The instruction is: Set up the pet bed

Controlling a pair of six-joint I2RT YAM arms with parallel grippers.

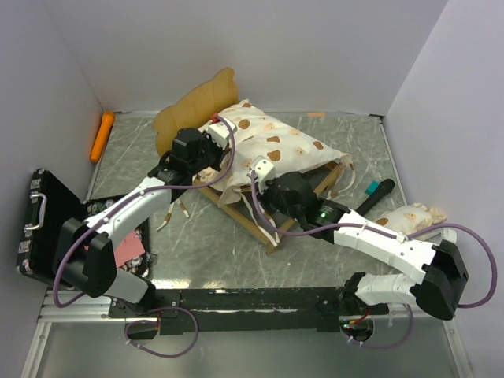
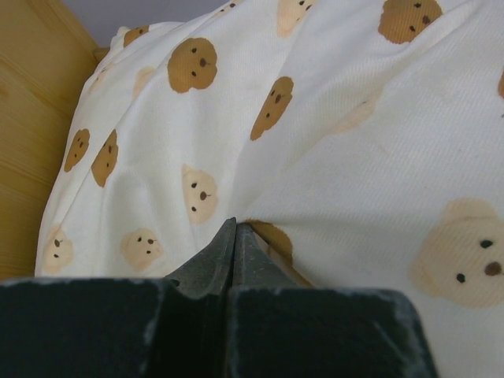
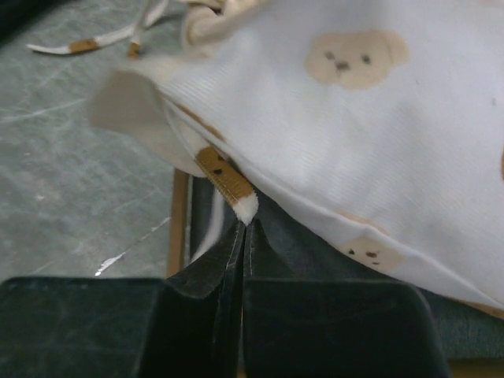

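Left gripper [image 2: 235, 225] closed, tips against cream bear-print ruffled mattress [image 2: 331, 118] | right gripper [image 3: 244, 228] closed at its tie end [image 3: 228, 179] | mattress askew over light-wood bed frame [image 1: 193, 102], unseated | matching pillow [image 1: 409, 216] to the right of right gripper, unplaced

A scuffed grey table [image 1: 197, 244] carries a light-wood pet bed [image 1: 250, 224] set askew near its middle, an orange carrot-shaped object [image 1: 102, 135] at the far left edge, an open black case [image 1: 43, 224] at the left, and a bear-print pillow [image 1: 409, 216] on the right, near a black teal-tipped marker [image 1: 376, 193].
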